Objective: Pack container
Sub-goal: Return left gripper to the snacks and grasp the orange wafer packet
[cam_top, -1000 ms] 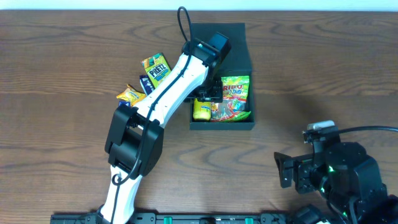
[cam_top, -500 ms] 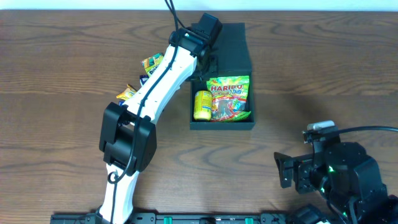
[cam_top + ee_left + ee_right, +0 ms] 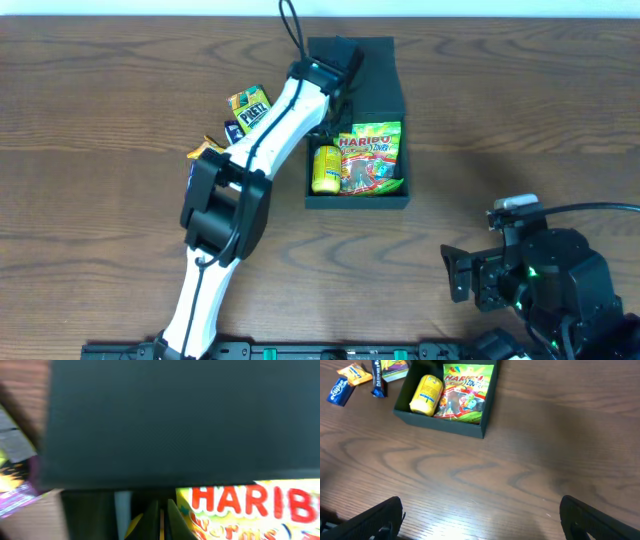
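Note:
The dark container (image 3: 356, 198) stands open at the table's back middle, its flap lid (image 3: 367, 72) laid back behind it. Inside lie a yellow can (image 3: 324, 168) and a Haribo bag (image 3: 372, 158). My left gripper (image 3: 334, 110) hangs over the box's rear part beside the lid, mostly hidden under the arm. In the left wrist view its fingers (image 3: 174, 519) stand shut with nothing between them, the lid (image 3: 180, 420) filling the view and the Haribo bag (image 3: 250, 507) at lower right. My right gripper (image 3: 482, 520) is open over bare table, near the container (image 3: 440, 422).
Loose snacks lie left of the box: a Pretz packet (image 3: 250, 108), a small blue packet (image 3: 232, 130) and an orange-yellow packet (image 3: 208, 148). The right arm (image 3: 540, 280) rests at the front right corner.
The left gripper has shut and moved from above the Haribo bag back toward the lid. The Haribo bag now lies uncovered in the box. The right arm has not moved.

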`<state>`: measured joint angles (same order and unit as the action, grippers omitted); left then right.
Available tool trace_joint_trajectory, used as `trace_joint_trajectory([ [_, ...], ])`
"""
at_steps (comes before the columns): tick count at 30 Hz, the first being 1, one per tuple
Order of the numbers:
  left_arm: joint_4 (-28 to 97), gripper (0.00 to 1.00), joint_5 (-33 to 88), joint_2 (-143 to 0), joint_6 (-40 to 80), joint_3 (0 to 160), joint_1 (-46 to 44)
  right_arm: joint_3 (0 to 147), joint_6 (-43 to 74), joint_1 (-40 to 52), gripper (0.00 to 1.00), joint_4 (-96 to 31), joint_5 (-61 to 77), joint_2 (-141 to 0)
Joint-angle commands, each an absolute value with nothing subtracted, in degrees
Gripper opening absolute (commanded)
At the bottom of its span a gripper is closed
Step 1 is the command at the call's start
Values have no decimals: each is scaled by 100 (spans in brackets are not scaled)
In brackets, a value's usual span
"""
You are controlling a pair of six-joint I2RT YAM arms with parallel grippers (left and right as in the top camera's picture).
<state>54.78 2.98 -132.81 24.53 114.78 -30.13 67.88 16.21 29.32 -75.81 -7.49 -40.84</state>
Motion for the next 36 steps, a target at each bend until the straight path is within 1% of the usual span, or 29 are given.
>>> trace_joint_trajectory([
  [1,5542,6,279,-13356,2379,11533,-3055,6829,1562,2880,99,-7592,-790,-4073],
  [11,6156,6,276,-13356,2377,11533,-3057,6829,1562,2880,99,-7592,-790,-4073],
  [18,6215,6,276,-13314,2375,11537,-3057,6829,1562,2877,99,-7592,-790,-4073],
  [21,6217,6,169,-13085,2287,11675,-3006,6829,1559,2880,99,-7592,-790,-4073],
  [23,6219,6,-143,-12855,2287,11845,-2954,6829,1562,2880,99,-7592,-790,-4073],
  [29,6193,6,-2016,-11869,2156,12066,-2689,6829,1559,2880,99,-7592,-790,-4073],
  [34,6458,6,-2211,-11233,2185,12066,-2169,6829,1562,2880,99,-7592,-790,-4073],
  [36,6740,6,-2329,-11148,2593,12066,-1883,6829,1562,2880,99,-7592,-790,-4073],
])
